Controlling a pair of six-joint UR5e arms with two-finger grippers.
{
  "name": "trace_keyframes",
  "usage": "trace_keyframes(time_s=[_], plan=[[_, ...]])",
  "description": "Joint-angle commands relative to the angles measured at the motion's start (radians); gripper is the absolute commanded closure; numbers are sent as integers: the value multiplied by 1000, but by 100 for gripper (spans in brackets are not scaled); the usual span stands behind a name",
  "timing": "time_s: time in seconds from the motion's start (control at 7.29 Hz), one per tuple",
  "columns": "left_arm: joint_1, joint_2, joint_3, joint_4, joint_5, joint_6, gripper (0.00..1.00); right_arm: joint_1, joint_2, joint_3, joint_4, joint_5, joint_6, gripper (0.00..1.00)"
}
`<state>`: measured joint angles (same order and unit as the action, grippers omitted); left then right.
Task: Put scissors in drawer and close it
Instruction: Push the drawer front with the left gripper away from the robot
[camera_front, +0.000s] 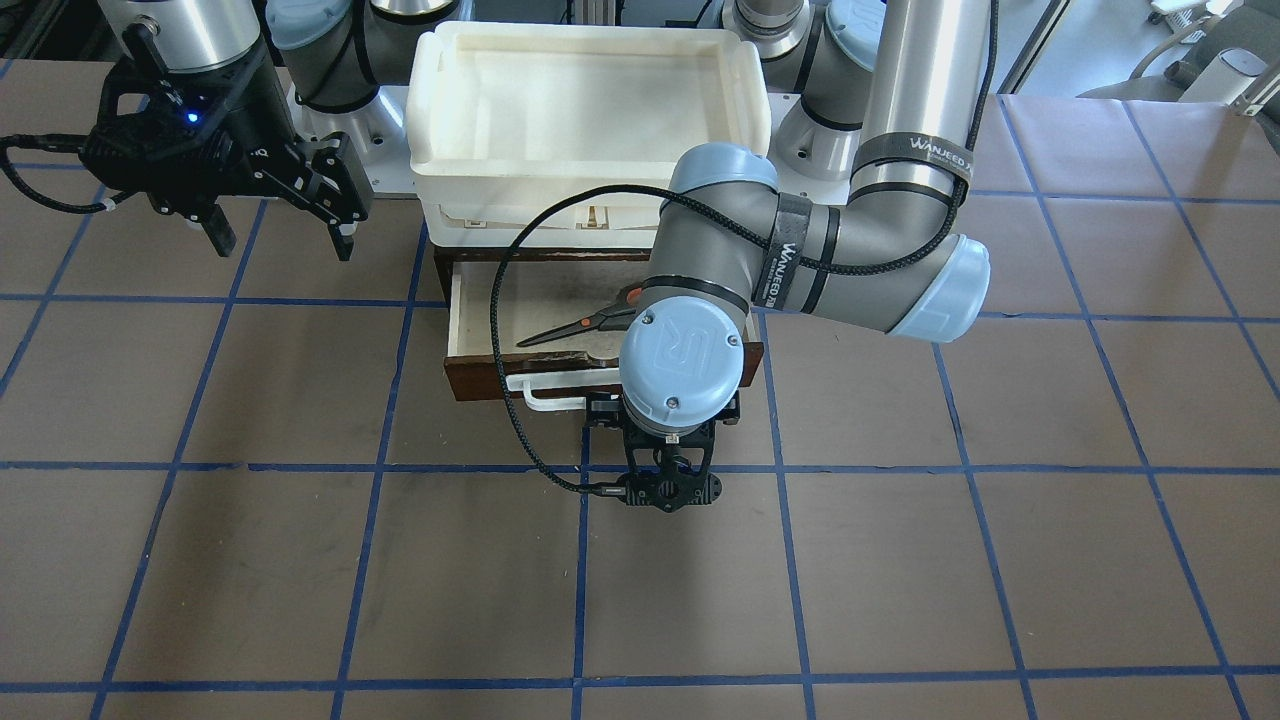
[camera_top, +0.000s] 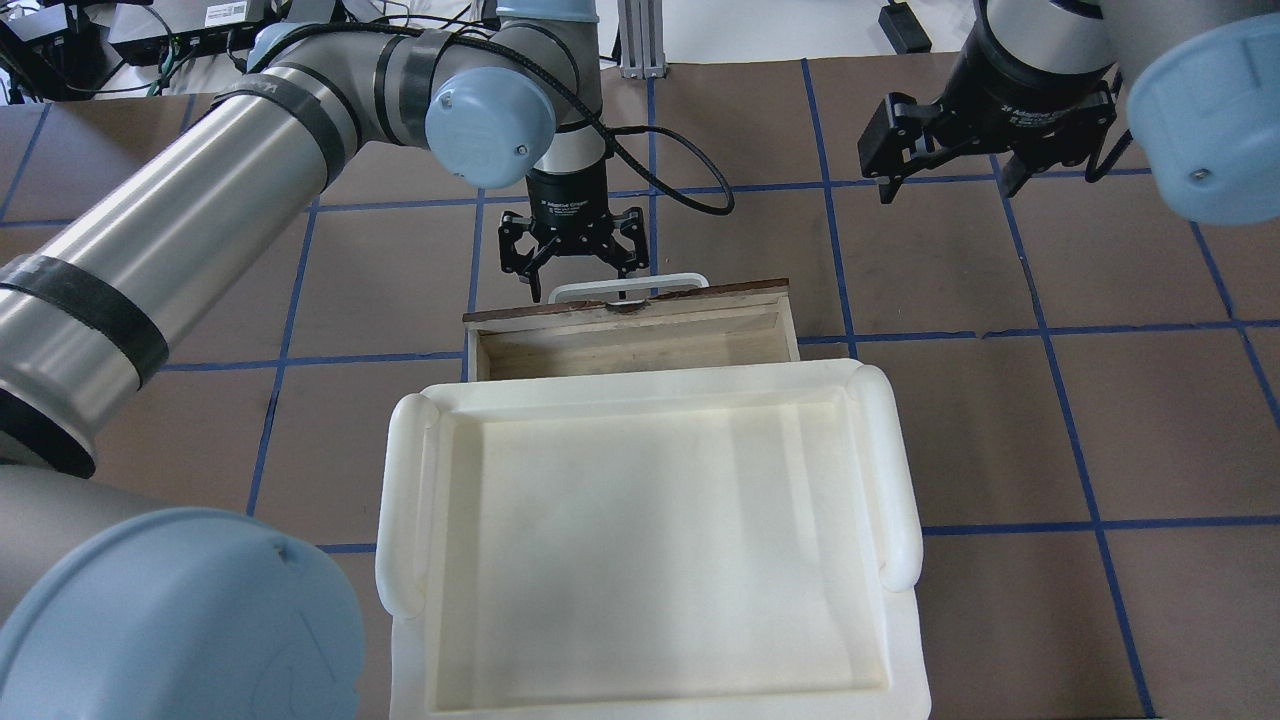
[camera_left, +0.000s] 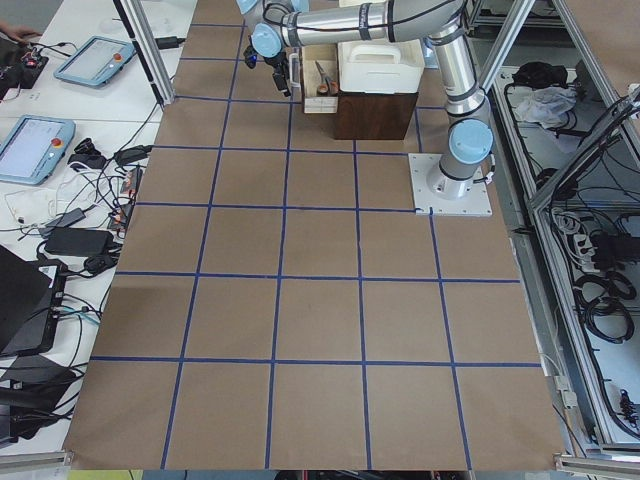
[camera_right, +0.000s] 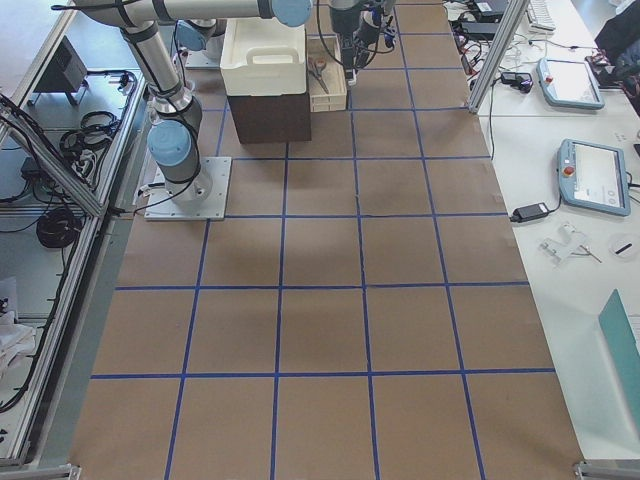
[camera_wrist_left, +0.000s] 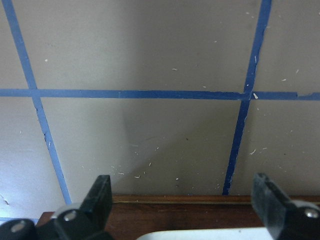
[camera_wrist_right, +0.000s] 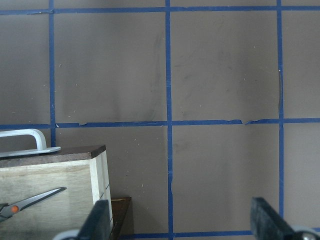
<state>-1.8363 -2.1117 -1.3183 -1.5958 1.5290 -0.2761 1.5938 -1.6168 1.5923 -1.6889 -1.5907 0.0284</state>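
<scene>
The scissors (camera_front: 580, 325), with orange-and-grey handles and dark blades, lie inside the open wooden drawer (camera_front: 480, 375). They also show in the right wrist view (camera_wrist_right: 30, 202). The drawer's dark brown front (camera_top: 700, 295) carries a white bar handle (camera_top: 625, 285). My left gripper (camera_top: 585, 280) is open and points down just outside the drawer front, over the handle. In the left wrist view its fingers (camera_wrist_left: 100, 192) are spread wide above the brown front (camera_wrist_left: 175, 217) and hold nothing. My right gripper (camera_top: 943, 190) is open and empty, hovering above the table beside the drawer.
A large white plastic bin (camera_top: 640, 385) sits on top of the cabinet above the drawer. The brown table mat with blue grid lines (camera_front: 700, 580) stretches in front of the drawer. The left arm's wrist (camera_front: 850, 250) hangs over the drawer's side.
</scene>
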Motion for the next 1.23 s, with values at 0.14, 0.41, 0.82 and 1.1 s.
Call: trace_keyframes(time_s=[0.14,0.41,0.82,1.1], plan=[[-12,6,-16,-6,2,-2,0,0,0,0,0,0,-1,0],[-21,10,-30,-7,5,-2,0,0,-2,0,0,0,-1,0],[-31,27,-33,-35,5,-2,0,0,-2,0,0,-2,-1,0],[-32,56,-70,-44,3,-2,0,0,0,2,0,0,-2,0]])
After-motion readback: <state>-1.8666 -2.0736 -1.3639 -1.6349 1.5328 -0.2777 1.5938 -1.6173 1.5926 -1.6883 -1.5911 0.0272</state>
